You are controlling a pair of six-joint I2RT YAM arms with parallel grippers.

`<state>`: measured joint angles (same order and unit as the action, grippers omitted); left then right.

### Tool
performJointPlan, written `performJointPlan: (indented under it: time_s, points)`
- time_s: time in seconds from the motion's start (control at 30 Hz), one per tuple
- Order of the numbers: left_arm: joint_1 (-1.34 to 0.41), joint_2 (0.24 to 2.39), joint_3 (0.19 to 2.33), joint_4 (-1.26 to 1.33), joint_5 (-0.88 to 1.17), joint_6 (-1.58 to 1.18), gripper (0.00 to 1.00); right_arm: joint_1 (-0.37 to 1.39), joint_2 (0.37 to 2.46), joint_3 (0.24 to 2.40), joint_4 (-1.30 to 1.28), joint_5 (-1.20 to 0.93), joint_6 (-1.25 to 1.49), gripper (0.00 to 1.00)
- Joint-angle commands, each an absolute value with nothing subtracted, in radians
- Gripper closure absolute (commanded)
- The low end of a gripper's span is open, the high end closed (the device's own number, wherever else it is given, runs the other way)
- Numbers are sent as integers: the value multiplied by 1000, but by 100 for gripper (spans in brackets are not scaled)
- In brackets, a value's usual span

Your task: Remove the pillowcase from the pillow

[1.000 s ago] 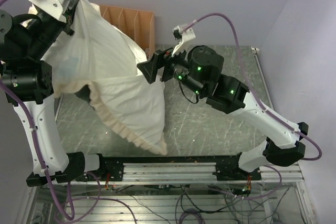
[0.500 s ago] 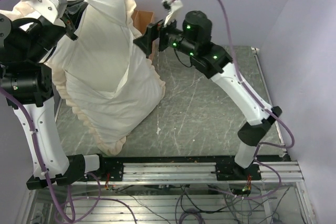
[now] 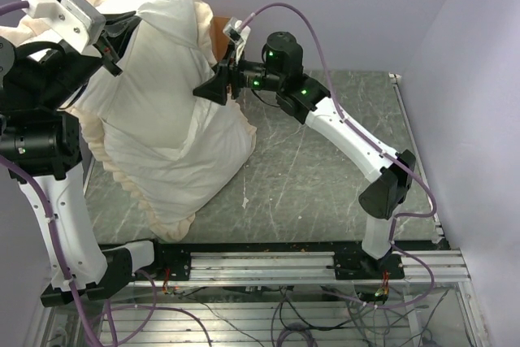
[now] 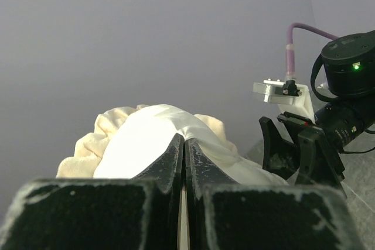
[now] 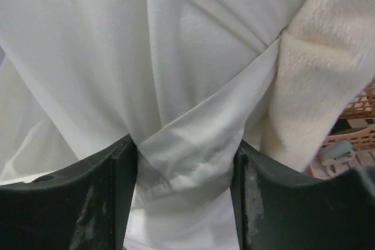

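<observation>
Well, the left jaws are squeezing the pillowcase [image 3: 175, 119], holding it high over the tabletop [image 3: 325, 176]. The right jaws are sitting apart around a white fold [image 5: 187, 144]. The pillow is probably hiding inside, not out yet.

Grey marbled table [image 3: 325, 176]; orange rack [image 5: 360, 106] at back

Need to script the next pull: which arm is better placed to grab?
Right, probably: the right pincer stands open around a white fabric fold, ready to close. The left pincer is shut on the pillowcase, holding it up.
</observation>
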<state>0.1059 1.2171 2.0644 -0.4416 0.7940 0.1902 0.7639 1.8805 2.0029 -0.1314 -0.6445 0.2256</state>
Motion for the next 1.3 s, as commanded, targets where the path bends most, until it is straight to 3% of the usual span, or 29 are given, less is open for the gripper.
performJointPlan:
  time_s: [0.0,0.07,0.3,0.5,0.8,0.9,1.07,1.13,1.27]
  points:
    - [108,1174,2054,-324,791,207,93,765,1862,1988,2,-648,297,69]
    - [107,1168,2038,-334,772,229,93,764,1818,1957,20,-533,289,100]
    - [108,1175,2021,-310,573,313,93,788,1566,1712,247,-89,202,100]
    - [108,1192,2048,-215,383,359,93,976,1378,1431,480,256,-59,100]
    - [108,1174,2092,-374,690,247,93,1054,1305,1188,398,309,-15,100]
    - [108,1147,2072,-412,761,250,93,1054,1297,1186,323,302,28,80]
    - [107,1108,2033,-448,768,302,93,1068,1260,1251,275,402,79,25]
    - [107,1101,2022,-469,763,328,93,1105,1237,1260,301,446,52,9]
    - [109,1078,1979,-469,768,335,93,1192,1218,1288,339,465,-27,3]
